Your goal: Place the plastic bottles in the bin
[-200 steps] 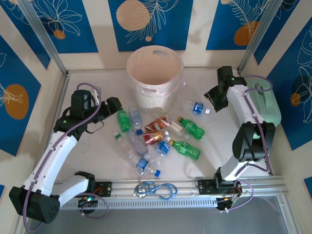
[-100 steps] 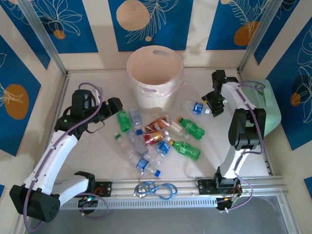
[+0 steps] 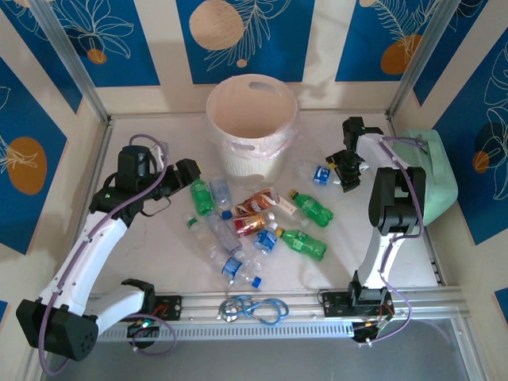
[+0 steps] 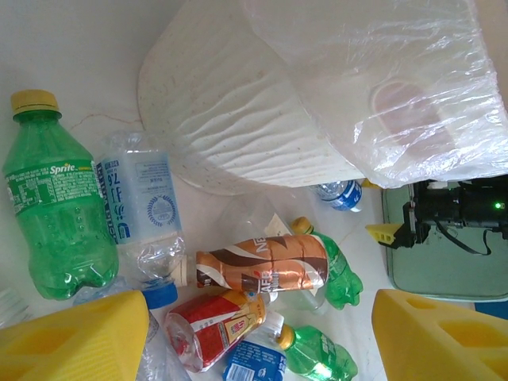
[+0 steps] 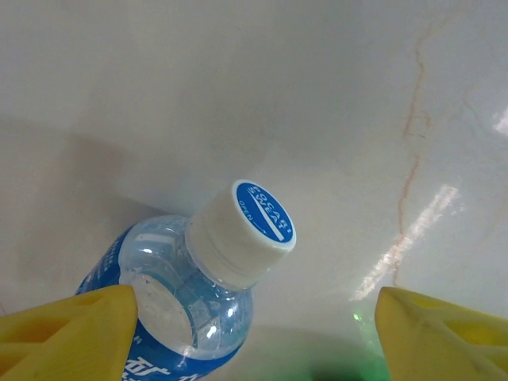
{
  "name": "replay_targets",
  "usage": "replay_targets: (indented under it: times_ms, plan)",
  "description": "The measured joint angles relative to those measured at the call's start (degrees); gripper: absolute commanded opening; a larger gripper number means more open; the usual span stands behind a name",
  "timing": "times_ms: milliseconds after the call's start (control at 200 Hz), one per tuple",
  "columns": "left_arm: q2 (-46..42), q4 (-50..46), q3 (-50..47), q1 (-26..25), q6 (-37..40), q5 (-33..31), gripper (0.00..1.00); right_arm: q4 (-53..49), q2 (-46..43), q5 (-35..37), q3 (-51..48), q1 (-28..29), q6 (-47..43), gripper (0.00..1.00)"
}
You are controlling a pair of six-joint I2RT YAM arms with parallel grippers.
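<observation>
The white perforated bin (image 3: 252,119) stands at the back centre; its lined wall is also close in the left wrist view (image 4: 317,95). Several plastic bottles (image 3: 258,222) lie in a loose pile in front of it. My left gripper (image 3: 188,170) hovers open at the pile's left end, above a green Sprite bottle (image 4: 51,214), a clear blue-labelled bottle (image 4: 143,214) and a brown-labelled bottle (image 4: 262,262). My right gripper (image 3: 343,173) is open just right of a lone blue-labelled bottle (image 3: 321,175). That bottle's white cap (image 5: 246,226) points up between the yellow fingers (image 5: 67,329), its shoulder by the left one.
A mint-green case (image 3: 432,171) lies against the right wall, behind the right arm. Blue cable loops (image 3: 254,308) rest on the front rail. Walls close the table at the back and both sides. A red-labelled bottle (image 4: 210,325) and green bottles (image 4: 341,274) lie under the left gripper.
The right gripper has swung left and down to the lone blue-labelled bottle, and its jaws have opened wider. The left arm and the bottles have stayed put.
</observation>
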Motion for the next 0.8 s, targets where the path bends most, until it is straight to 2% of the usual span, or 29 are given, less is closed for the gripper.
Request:
replay_targets:
  times_ms: [240,505,690,800]
  plan:
    - [0.0,0.0,0.0,0.0,0.9,0.2,0.74,1.2,1.9,-0.8,1.2,0.3,0.0,0.80]
    - [0.0,0.0,-0.2,0.0,1.0,0.2,0.74,1.9,3.8,-1.4,1.2,0.9,-1.0,0.84]
    - [0.0,0.1,-1.1,0.0,1.0,0.4,0.74,0.4,4.1,1.3,4.1,3.8,-4.9,0.86]
    - [0.0,0.1,-1.6,0.0,1.0,0.6,0.74,0.7,3.6,2.0,4.4,5.2,-8.0,0.83]
